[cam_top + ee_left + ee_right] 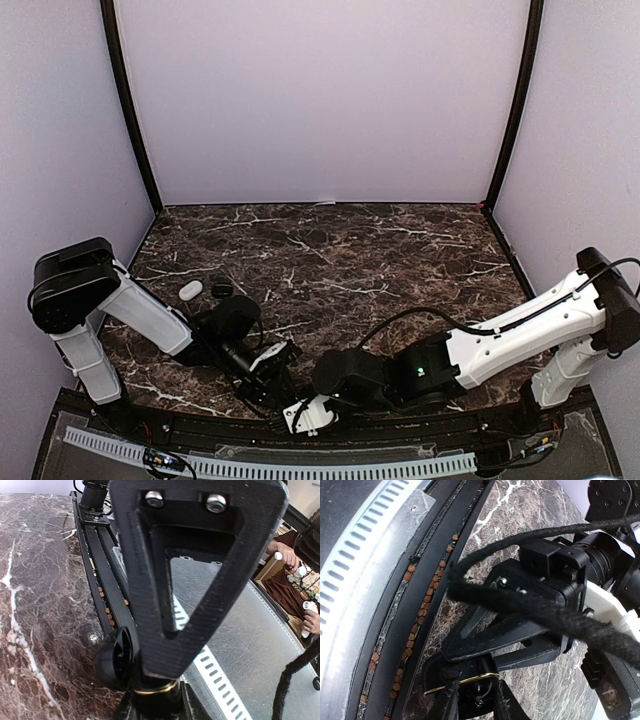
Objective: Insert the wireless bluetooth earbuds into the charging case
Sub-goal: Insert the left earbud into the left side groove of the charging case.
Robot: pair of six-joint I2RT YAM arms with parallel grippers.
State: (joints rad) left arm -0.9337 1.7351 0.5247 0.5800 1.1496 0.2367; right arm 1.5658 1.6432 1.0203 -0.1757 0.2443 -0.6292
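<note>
Tabletop (380, 250) of dark veined marble, pale lilac walls (320, 100)

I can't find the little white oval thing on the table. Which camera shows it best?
The top camera. There the white oval thing lies on the dark marble table, close to the left arm. The two wrist cameras do not show it at all; they look toward the table's near edge.

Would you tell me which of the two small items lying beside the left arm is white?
The oval item, the one farther left, is white; the small item just right of it is black.
</note>
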